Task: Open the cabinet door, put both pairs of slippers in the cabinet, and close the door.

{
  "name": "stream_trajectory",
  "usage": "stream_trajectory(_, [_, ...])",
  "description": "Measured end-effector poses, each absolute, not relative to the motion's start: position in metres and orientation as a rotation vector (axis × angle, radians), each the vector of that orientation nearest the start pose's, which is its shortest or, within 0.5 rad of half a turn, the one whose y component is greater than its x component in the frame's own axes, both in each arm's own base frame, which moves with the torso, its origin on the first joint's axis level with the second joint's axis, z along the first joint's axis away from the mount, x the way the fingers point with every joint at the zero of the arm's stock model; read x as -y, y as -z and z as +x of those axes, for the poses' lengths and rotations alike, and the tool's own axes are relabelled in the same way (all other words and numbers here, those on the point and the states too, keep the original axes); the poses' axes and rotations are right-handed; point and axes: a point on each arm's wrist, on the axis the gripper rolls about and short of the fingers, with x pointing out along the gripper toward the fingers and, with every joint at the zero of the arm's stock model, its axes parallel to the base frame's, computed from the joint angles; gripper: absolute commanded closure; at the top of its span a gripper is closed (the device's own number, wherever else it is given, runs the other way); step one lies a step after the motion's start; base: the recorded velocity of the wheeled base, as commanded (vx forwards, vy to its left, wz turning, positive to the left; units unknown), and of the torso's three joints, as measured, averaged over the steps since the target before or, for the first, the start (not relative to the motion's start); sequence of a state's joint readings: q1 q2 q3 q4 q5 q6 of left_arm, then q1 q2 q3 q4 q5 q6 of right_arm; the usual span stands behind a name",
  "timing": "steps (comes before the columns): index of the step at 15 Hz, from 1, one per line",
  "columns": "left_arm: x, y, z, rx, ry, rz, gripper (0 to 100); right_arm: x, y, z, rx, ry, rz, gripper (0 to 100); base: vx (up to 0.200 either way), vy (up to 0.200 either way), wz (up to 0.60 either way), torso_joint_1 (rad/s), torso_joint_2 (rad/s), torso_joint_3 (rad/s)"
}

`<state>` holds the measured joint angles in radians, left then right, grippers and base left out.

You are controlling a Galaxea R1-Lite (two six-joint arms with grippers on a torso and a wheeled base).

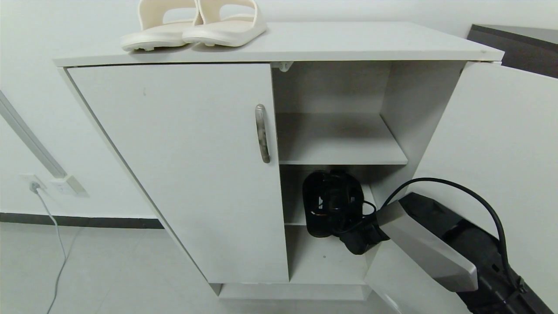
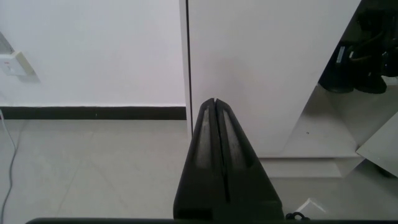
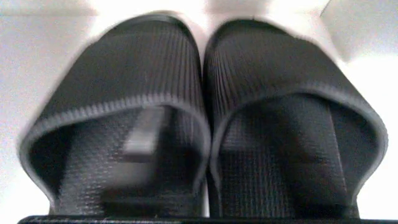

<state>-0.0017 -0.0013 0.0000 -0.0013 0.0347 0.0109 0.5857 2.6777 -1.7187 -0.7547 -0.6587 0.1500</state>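
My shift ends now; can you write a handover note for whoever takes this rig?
Left claw: shut, empty, low before the closed left door.
Right claw: at the black slippers inside the lower compartment; grip unclear.
Cream slippers: on the cabinet top.
Done: right door open, black pair in.
To do: stow cream pair, close door.

White cabinet (image 1: 174, 174), right door (image 1: 501, 152) open, holds black slippers (image 1: 333, 203) low inside; cream slippers (image 1: 196, 26) lie on top.
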Motion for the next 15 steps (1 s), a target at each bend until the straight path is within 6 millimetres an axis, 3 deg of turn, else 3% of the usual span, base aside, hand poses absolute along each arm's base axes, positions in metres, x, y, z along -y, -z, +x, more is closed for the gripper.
stream_trajectory(3, [-0.001, -0.076, -0.023, 0.002, -0.033, 0.01, 100, -0.277, -0.01, 0.44, -0.18, 0.085, 0.017, 0, 0.0, 0.0, 0.0, 0.0, 0.0, 0.0])
stream_trajectory(7, [-0.001, -0.076, -0.023, 0.002, -0.033, 0.011, 100, -0.273, -0.018, 0.419, -0.176, 0.066, 0.019, 0, 0.0, 0.0, 0.0, 0.0, 0.0, 0.0])
stream_trajectory(15, [-0.001, -0.076, -0.023, 0.002, -0.029, 0.014, 100, -0.263, -0.037, 0.342, -0.219, -0.004, -0.005, 0, 0.0, 0.0, 0.0, 0.0, 0.0, 0.0])
